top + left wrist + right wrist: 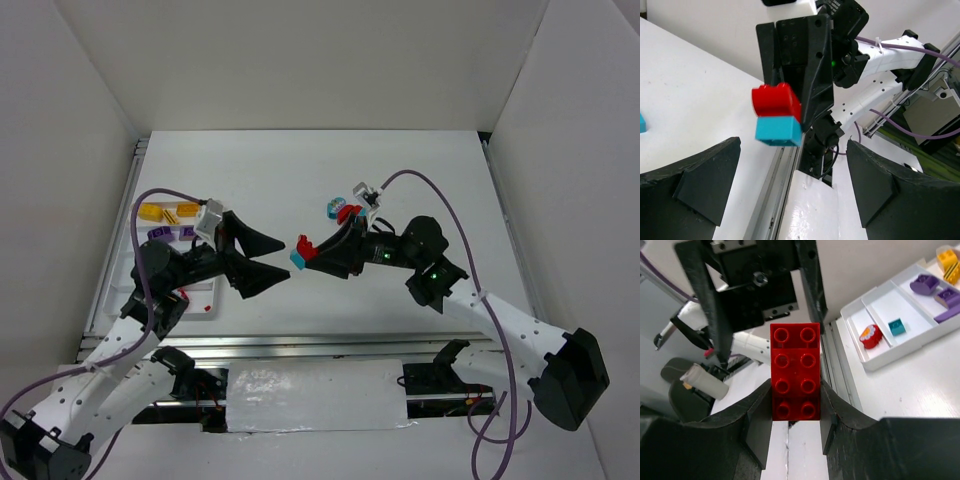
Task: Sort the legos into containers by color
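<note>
- The right claw (318, 255) is closed tight on a red brick (795, 372). It holds it up in the air above the table (440, 180).
- A teal brick (778, 131) is stuck to the red one, so the two make one lump.
- The long side of the red brick runs straight out from the right claw, toward the left claw (282, 259).
- The left claw is spread wide with nothing in it. It faces the lump, which is just in front of its tips and not yet between them.
- The tray (880, 302) is by the left arm, well away from the right one. I think the left claw has to take the lump next.
- Two colors are stuck together, so they may need pulling apart first.
- More loose bricks (340, 208) lie on the table behind the right claw.
</note>
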### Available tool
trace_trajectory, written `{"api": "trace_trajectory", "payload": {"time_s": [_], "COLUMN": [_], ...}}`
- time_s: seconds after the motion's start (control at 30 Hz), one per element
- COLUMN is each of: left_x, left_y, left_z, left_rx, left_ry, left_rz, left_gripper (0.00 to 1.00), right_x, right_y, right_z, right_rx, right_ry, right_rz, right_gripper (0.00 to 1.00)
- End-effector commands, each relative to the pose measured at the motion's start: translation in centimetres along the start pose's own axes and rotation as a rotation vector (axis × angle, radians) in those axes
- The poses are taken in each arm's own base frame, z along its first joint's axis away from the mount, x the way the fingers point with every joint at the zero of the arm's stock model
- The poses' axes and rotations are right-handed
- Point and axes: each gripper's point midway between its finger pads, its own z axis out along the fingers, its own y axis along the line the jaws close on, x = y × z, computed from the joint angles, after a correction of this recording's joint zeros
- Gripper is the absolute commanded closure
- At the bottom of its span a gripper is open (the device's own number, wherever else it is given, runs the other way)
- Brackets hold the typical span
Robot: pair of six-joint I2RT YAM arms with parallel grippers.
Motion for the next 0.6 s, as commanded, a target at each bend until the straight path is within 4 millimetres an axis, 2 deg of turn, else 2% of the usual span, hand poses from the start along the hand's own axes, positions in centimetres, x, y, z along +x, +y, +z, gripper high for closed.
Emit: {"api": "trace_trajectory", "payload": {"time_s": [0.0,0.17,0.33,0.47,0.57], "left_x": [-0.7,-0.7,-1.1,-1.3,-1.4], "left_y": [-1.4,-0.6,-1.2,-1.7,-1.8], "left_z": [0.2,0.9,1.1,1.2,1.3], "left_rx": [0.086,0.079,0.114,0.140,0.143], "left_ry": [-0.040,-0.026,-0.037,-0.038,-0.037], "left_rz": [0.044,0.019,0.017,0.022,0.028], "left_gripper": [0.01,0.02,0.07,0.14,0.25], "right_x": [-3.1,-3.1,-2.9,-2.8,-2.7], "right_y": [2.6,3.5,3.1,2.9,2.8], "right_z": [-0.4,-0.2,0.5,0.9,1.2], "right_rx": [-0.074,-0.126,-0.128,-0.126,-0.122], "right_ry": [-0.136,-0.129,-0.115,-0.110,-0.105], "right_rz": [-0.047,-0.026,-0.002,0.003,0.000], "right_gripper": [1.00,1.00,1.00,1.00,1.00]}}
